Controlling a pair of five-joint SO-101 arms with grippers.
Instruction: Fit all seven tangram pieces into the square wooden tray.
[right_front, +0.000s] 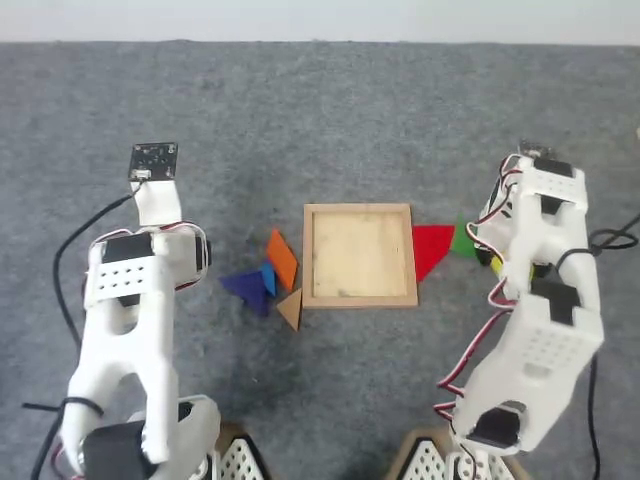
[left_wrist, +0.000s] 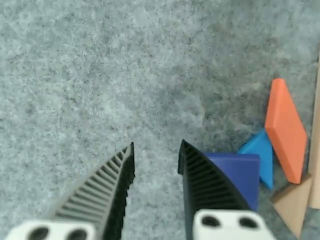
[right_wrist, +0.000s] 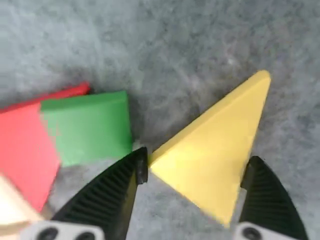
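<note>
The square wooden tray (right_front: 309, 255) is seen lying flat near the middle of the grey tabletop (right_front: 300, 120), and its floor is bare. Four pieces are gathered just off the tray's left rim. An orange parallelogram (right_front: 282, 258) is touched by a small blue triangle (right_front: 268, 277), a dark blue triangle (right_front: 245, 287) is set beside that, and a tan triangle (right_front: 291, 309) lies at the tray's near left corner. Off the right rim, a red triangle (right_front: 431, 247) is placed against the tray, and its outer corner is touched by a green piece (right_front: 463, 240). The left gripper (left_wrist: 156, 145) is held low over the tabletop beside the dark blue triangle, on the side toward the left edge. Its fingers are spread with nothing between them, and one finger is seen above that triangle's corner. The right gripper (right_wrist: 199, 160) is set over a yellow triangle (right_wrist: 215, 145) just beyond the green piece, toward the right edge. Its fingers are spread to either side of the triangle, whose corner is touched by one tip
</note>
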